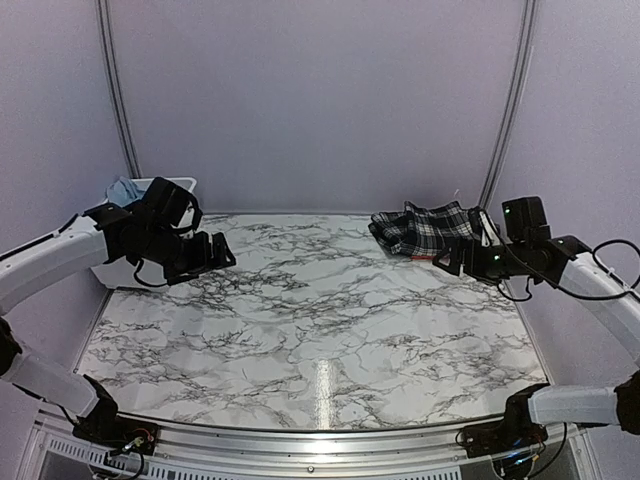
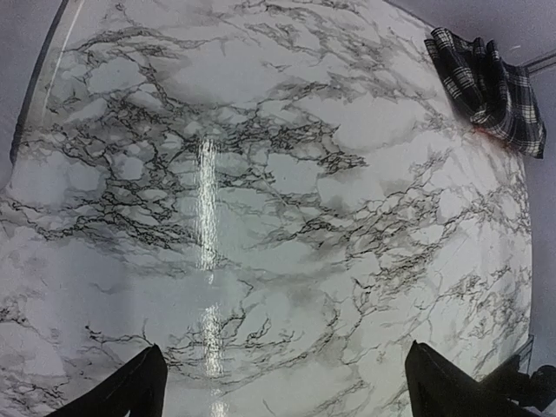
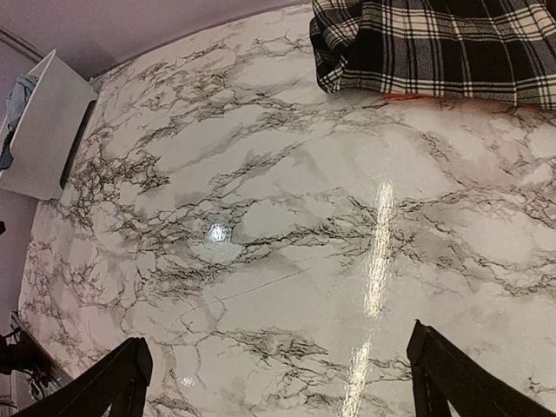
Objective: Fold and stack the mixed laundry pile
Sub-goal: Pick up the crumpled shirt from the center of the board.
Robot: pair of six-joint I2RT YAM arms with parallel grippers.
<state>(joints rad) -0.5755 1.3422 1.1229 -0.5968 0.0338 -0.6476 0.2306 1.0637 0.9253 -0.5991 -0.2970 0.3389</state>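
A folded black-and-white plaid piece point(image 1: 425, 228) lies at the far right of the marble table; it also shows in the left wrist view point(image 2: 486, 87) and the right wrist view point(image 3: 443, 43). A light blue garment point(image 1: 122, 190) pokes out of the white bin point(image 1: 180, 187) at the far left; it shows in the right wrist view too point(image 3: 16, 109). The navy check shirt and royal blue garment are out of view. My left gripper point(image 1: 205, 255) hovers open and empty in front of the bin. My right gripper point(image 1: 462, 260) hovers open and empty just in front of the plaid piece.
The white bin point(image 3: 39, 122) stands at the table's far left edge. Purple walls enclose the table point(image 1: 320, 320) on three sides. A metal rail point(image 1: 300, 440) runs along the near edge.
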